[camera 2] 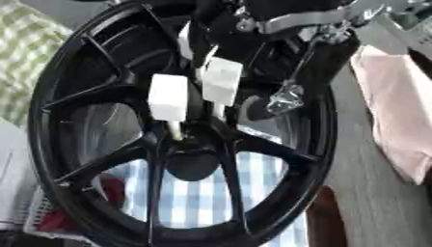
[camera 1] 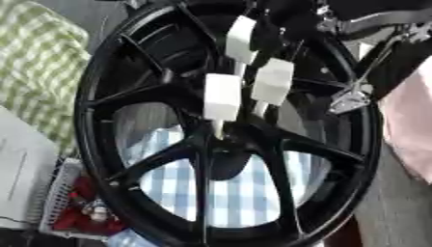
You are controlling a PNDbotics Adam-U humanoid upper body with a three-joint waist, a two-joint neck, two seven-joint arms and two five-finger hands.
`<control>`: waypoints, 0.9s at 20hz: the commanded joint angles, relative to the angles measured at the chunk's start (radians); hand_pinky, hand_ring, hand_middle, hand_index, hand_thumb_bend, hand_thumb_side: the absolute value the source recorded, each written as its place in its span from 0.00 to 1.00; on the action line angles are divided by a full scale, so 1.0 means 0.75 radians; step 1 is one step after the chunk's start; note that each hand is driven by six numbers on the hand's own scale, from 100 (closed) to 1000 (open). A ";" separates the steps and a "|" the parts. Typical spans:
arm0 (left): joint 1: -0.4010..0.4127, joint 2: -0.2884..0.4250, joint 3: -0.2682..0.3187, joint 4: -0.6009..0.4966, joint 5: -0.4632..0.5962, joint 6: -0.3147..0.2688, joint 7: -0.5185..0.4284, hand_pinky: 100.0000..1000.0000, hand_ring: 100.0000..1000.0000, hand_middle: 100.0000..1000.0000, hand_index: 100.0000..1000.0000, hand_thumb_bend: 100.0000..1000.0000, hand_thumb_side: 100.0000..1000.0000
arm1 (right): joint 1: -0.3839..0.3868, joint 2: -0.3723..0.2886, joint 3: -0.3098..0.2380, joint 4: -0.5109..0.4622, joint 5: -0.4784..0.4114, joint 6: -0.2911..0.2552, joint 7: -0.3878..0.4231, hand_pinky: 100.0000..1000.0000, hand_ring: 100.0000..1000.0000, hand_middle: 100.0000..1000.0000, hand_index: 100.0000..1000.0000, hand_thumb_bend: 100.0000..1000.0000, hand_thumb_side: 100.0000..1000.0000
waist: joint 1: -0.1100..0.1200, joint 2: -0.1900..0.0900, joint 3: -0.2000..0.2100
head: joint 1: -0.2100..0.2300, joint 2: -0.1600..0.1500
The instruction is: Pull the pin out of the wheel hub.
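Observation:
A large black spoked wheel hub (camera 1: 211, 159) lies flat and fills both views. Three pins with white block heads stick out near its centre: a lower left pin (camera 1: 222, 96), a middle pin (camera 1: 273, 81) and an upper pin (camera 1: 240, 38). My right arm comes in from the upper right. Its dark right hand (camera 1: 291, 21) lies against the upper part of the hub, just right of the upper pin. The hand blends into the black wheel, so I cannot make out whether it holds that pin. A silver part (camera 2: 285, 101) of the arm hangs before the spokes. My left hand does not show.
A blue-and-white checked cloth (camera 1: 245, 188) shows through the lower spokes. A green checked cloth (camera 1: 33, 62) lies at the left, above a white box (camera 1: 21, 169) and a white basket (camera 1: 59, 193) holding red things. A pink cloth (camera 2: 397, 111) lies at the right.

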State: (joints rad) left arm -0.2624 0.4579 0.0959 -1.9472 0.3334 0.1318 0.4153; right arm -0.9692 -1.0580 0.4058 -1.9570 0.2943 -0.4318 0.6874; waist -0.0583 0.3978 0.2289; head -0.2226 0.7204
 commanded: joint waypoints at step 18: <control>-0.007 0.031 0.014 -0.022 0.005 -0.006 0.002 0.62 0.62 0.57 0.70 0.46 0.61 | -0.068 0.019 -0.013 0.071 -0.014 -0.023 0.010 0.85 0.53 0.65 0.74 0.41 0.24 | 0.005 -0.025 -0.009 | -0.049 0.016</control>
State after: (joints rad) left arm -0.2624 0.4576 0.0961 -1.9472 0.3338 0.1310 0.4161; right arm -1.0028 -1.0295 0.4071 -1.9065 0.2868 -0.4424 0.6937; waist -0.0583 0.3978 0.2220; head -0.2573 0.7370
